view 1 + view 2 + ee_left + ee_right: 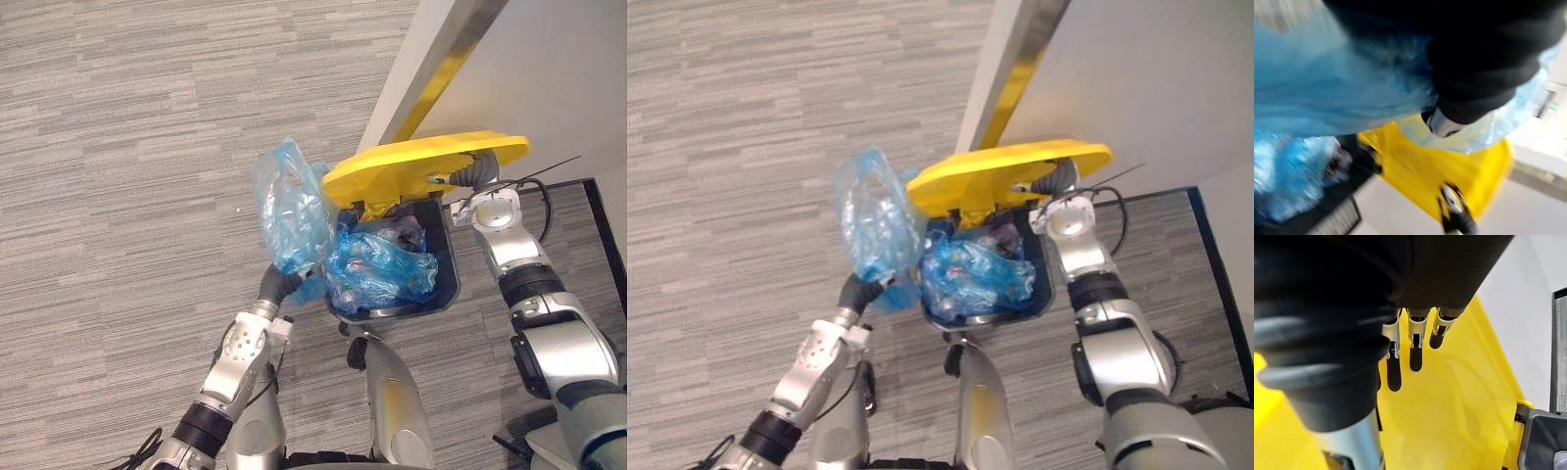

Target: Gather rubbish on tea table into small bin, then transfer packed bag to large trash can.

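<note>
A packed blue plastic bag [289,211] stands up out of my left hand [279,286], just left of the large dark grey trash can [446,284]. In the left wrist view a fingertip [1442,122] presses into the blue plastic. The can's yellow lid [421,162] is swung up. My right hand [478,171] is under the lid's far end, and its straight fingers [1415,347] lie flat against the yellow underside. Inside the can lies another crumpled blue bag [377,269] with rubbish.
A white wall with a silver and yellow strip [441,69] rises right behind the can. A dark border line [600,220] runs across the floor at the right. Grey striped carpet [127,176] stretches to the left.
</note>
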Tool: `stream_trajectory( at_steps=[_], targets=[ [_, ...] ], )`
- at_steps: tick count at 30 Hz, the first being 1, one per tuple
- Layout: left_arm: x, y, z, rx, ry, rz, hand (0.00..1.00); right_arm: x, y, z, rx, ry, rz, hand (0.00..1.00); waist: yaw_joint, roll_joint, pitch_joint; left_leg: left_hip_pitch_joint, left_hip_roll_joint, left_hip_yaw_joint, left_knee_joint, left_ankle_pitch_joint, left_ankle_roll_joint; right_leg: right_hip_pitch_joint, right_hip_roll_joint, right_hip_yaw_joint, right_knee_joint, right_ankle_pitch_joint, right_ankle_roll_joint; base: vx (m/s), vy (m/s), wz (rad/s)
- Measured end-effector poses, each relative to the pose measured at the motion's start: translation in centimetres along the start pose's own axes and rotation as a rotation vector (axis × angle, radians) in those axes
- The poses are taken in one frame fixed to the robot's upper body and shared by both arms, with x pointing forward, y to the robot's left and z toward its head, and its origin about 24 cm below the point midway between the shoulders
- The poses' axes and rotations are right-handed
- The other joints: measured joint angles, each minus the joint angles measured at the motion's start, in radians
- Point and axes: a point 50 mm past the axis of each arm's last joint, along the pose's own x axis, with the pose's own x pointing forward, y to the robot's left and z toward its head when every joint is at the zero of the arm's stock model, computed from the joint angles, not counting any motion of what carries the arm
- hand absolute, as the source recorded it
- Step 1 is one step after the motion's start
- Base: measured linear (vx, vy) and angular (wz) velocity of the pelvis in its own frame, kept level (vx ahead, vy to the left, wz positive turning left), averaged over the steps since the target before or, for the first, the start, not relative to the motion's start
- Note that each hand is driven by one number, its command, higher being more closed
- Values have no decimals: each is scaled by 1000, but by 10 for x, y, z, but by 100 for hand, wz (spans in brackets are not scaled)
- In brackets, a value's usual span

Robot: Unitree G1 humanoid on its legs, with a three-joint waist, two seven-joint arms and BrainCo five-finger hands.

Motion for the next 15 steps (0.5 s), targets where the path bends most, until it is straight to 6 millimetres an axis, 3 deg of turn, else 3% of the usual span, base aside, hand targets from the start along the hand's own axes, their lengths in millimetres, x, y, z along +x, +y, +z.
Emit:
stream_trajectory(
  at_steps=[8,15],
  targets=[
    [38,-46,49,44,-208,-134,100,3,6,11,-23,-31,27,0,-6,1,0,-1,5,5,8,0,-1,1,3,6,-10,11,-14,-39,-35,-3],
    [46,-69,55,68,-233,-215,100,4,7,16,-23,-45,32,0,-15,1,-1,-1,6,7,10,1,-1,3,7,8,-14,14,-16,-8,-9,0]
  ],
)
